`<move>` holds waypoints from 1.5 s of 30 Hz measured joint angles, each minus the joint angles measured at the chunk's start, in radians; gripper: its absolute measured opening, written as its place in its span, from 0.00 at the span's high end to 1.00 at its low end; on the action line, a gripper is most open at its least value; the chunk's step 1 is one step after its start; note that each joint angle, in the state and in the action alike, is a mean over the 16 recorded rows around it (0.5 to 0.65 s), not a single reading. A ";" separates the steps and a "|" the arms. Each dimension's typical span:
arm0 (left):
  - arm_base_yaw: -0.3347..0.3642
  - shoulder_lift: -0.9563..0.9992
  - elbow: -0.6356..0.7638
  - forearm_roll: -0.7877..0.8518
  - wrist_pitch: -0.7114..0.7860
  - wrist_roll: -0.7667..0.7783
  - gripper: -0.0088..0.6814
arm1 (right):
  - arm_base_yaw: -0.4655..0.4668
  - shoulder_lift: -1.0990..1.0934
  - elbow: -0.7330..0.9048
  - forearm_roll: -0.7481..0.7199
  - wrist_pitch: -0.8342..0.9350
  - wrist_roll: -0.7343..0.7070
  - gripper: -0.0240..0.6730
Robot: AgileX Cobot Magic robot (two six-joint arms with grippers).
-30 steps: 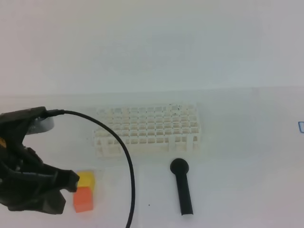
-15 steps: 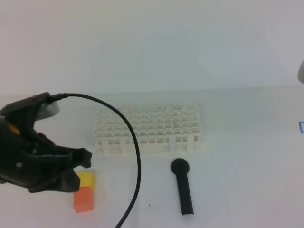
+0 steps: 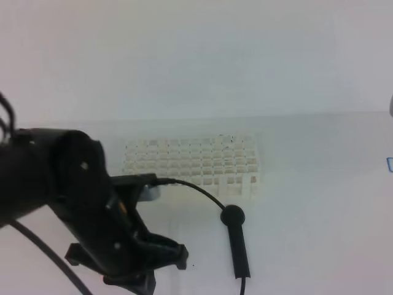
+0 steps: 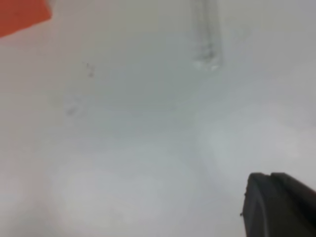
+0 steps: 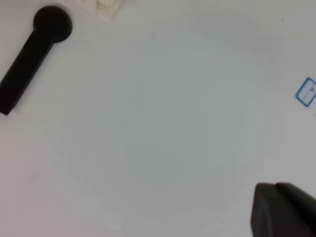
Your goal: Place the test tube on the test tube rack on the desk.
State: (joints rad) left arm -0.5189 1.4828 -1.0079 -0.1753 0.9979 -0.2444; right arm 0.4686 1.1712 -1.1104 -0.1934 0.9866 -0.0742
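While the left gripper (image 4: 279,205) shows only as a dark matte corner at the lower right of its own wrist view, its jaws are clenched together with nothing between them, and it touches nothing that can be seen. From above, the left arm (image 3: 80,203) is a bulky black mass over the near-left part of the desk (image 3: 307,184), with a thin black cable (image 3: 196,189) curving off it toward the right.

Ahead of that gripper and slightly to its left, at the top of the wrist view, lies the test tube (image 4: 205,34): a thin, colourless, see-through tube, faint against the white surface, its lower end a small rounded shape. It lies flat on the desk, well apart from the gripper. Far to the gripper's upper left an orange block (image 4: 22,15) pokes in at the corner.

Equally shut and empty, the right gripper (image 5: 284,210) appears as a black corner at the lower right of its wrist view, above bare white tabletop. A thick black stick (image 5: 32,59) with a round head lies far to its upper left, and a small blue-outlined label (image 5: 307,92) sits ahead to its right.

Beyond the left arm stands the test tube rack (image 3: 190,163), white plastic, rectangular, a grid of small square holes in tiers. No tube can be made out in it.
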 joint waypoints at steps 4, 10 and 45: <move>-0.072 0.054 0.000 0.078 -0.043 -0.085 0.99 | 0.000 0.000 0.000 0.009 0.010 0.000 0.97; -0.125 0.118 -0.004 0.170 -0.115 -0.203 0.94 | 0.000 0.000 0.000 0.027 0.023 0.000 0.97; -0.129 0.408 -0.099 0.165 -0.232 -0.216 0.42 | 0.000 0.001 -0.002 0.055 0.081 -0.013 0.97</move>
State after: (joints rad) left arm -0.6479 1.8907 -1.1064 -0.0107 0.7658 -0.4605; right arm 0.4686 1.1721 -1.1126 -0.1388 1.0681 -0.0875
